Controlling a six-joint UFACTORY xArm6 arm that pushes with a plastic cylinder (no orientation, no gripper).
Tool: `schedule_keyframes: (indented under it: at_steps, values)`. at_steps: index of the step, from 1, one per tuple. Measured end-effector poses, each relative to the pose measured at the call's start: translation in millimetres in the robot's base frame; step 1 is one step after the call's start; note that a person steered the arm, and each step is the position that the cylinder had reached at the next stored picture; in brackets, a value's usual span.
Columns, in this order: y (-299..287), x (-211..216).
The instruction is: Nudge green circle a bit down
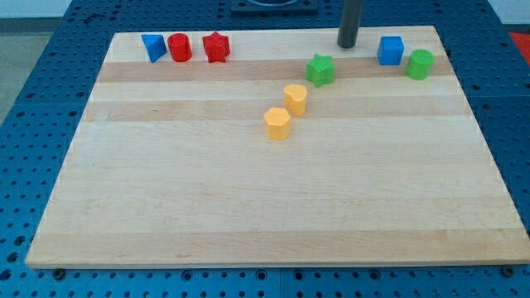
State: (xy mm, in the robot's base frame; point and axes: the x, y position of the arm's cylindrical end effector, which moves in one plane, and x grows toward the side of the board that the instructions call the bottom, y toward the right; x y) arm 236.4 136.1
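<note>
My tip stands at the table's top edge; we see the blue cube between it and the green circle.

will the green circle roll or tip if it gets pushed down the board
Probably neither. The green circle stands on a flat end, squat and low, so it should slide rather than roll. The wooden board looks smooth, so it likely glides easily. My tip sits well to its left, beyond the blue block.
</note>
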Motion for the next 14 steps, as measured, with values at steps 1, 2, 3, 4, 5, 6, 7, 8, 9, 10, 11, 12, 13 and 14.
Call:
schedule_keyframes:
  at_steps: [1, 2, 3, 4, 5, 6, 7, 8, 9, 10, 11, 12, 13, 14]
  values:
    - [10.8, -5.1]
    - [21.2, -34.5]
    - [71.0, -36.9]
    - [113.1, -29.8]
    - [158.8, 0.3]
    - [162.2, 12.9]
    - [150.3, 13.9]
    - [140.6, 18.9]
    - [140.6, 18.9]
    - [139.1, 19.3]
    - [138.1, 19.6]
    - [122.4, 20.8]
    - [116.4, 22.4]
    - [45.3, 61.9]
